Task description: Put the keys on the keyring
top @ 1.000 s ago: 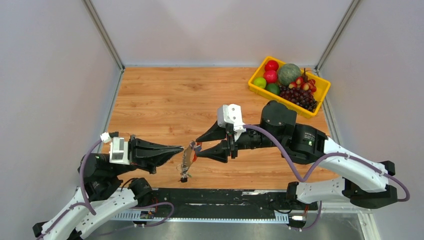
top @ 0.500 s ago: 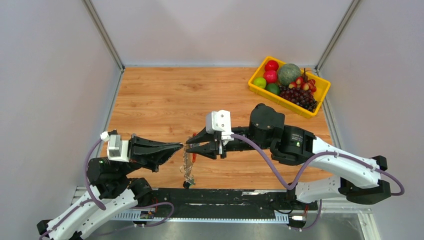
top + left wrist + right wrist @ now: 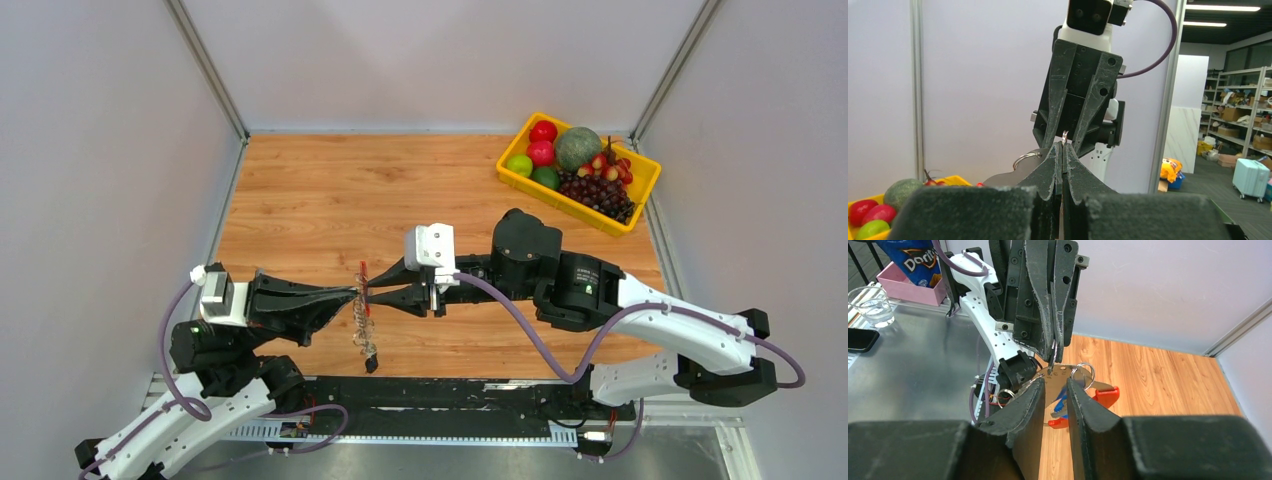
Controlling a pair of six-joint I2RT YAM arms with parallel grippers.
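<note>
Light, floppy keyring (image 3: 364, 315) dangles w/ keys (image 3: 1060, 396); best held by stiff grey strip. L pincer (image 3: 356, 292) clamped on it; R pincer (image 3: 370, 296) narrowly apart, grip unclear.

The table (image 3: 300, 200) is smooth wood-grain. Fingers (image 3: 1028, 410) are scuffed matt black plastic. The keyring (image 3: 365, 300) looks metal, perhaps with red plastic.

Keyring (image 3: 1104, 395) red-edged; key (image 3: 1060, 399) head blue; tray (image 3: 575, 209) yellow; table (image 3: 330, 200) orange woodgrain; grapes (image 3: 600, 192) dark purple.
</note>
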